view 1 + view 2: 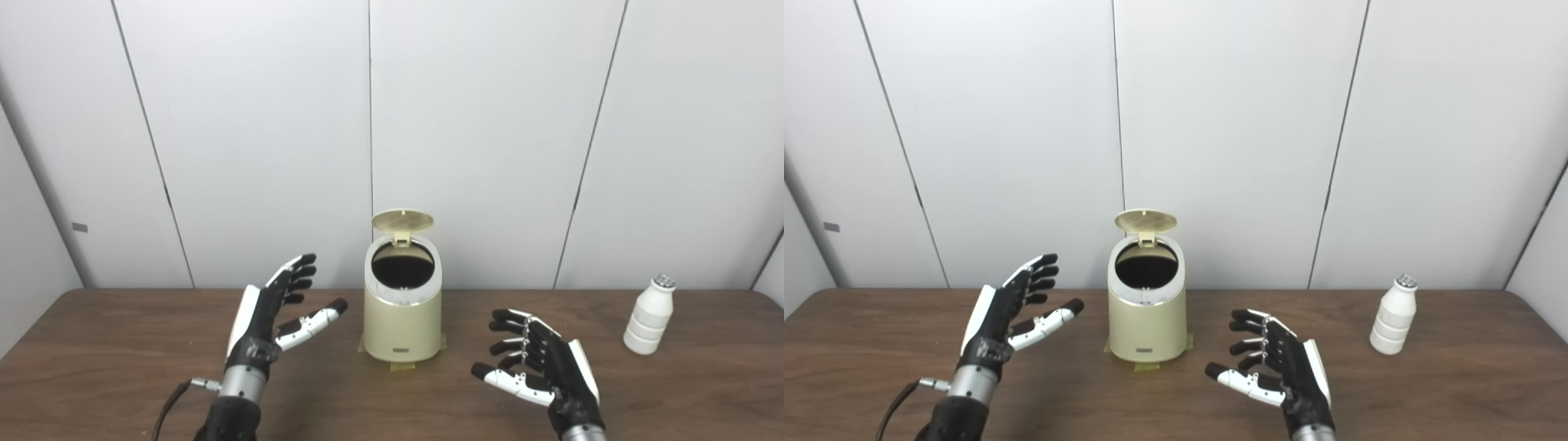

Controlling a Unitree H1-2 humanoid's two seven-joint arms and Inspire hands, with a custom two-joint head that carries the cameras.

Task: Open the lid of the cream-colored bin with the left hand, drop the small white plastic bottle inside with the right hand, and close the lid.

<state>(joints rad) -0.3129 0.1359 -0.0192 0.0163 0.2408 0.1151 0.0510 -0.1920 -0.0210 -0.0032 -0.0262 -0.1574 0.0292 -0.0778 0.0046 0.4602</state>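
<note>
Bin [402,318]: mid-counter [122,343], taped down, lid [402,221] upright, ready for bottle [649,318], far right. Left hand [272,315], right hand [539,361]: fingers spread, empty, flanking bin.

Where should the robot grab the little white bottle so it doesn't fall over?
Probably around the ribbed middle of the bottle, coming from its left side with the open right hand. It stands upright, the neck is narrower, and nothing is beside it.
</note>
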